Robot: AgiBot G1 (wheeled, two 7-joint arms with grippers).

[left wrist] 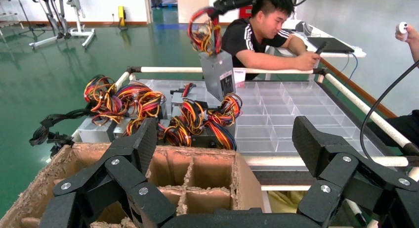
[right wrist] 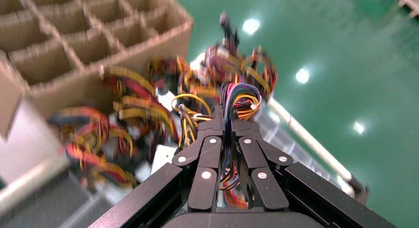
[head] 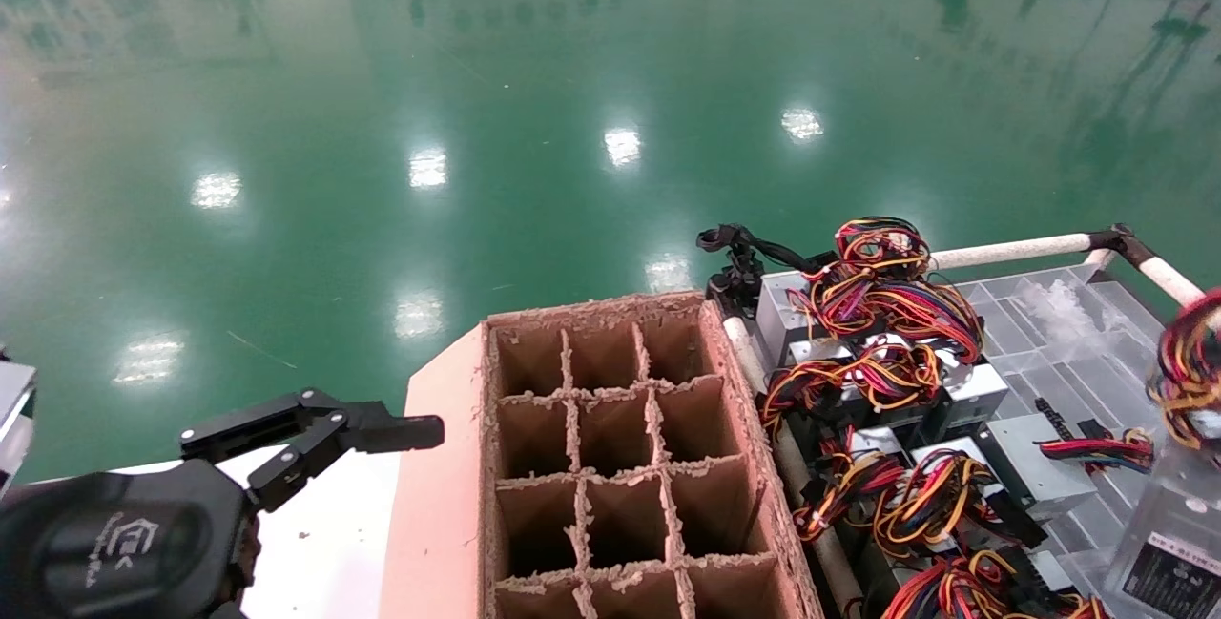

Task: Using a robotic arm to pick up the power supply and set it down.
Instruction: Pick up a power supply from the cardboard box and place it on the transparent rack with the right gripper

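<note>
One power supply point(left wrist: 218, 74) aloft, hung by its wire bundle point(right wrist: 240, 100) in the clamped right gripper point(right wrist: 230, 124) above the clear tray point(left wrist: 291, 109) (left gripper point(head: 382, 428) parked agape beside the cardboard crate point(head: 610, 447)); carry step, probably; next, lowering gently, then letting go.

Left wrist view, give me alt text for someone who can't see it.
The right gripper holds a power supply by its wire bundle above a clear divided tray. The open left gripper is beside a cardboard divider box.

Lifted power supply point(head: 1171, 543), edge-cropped
</note>
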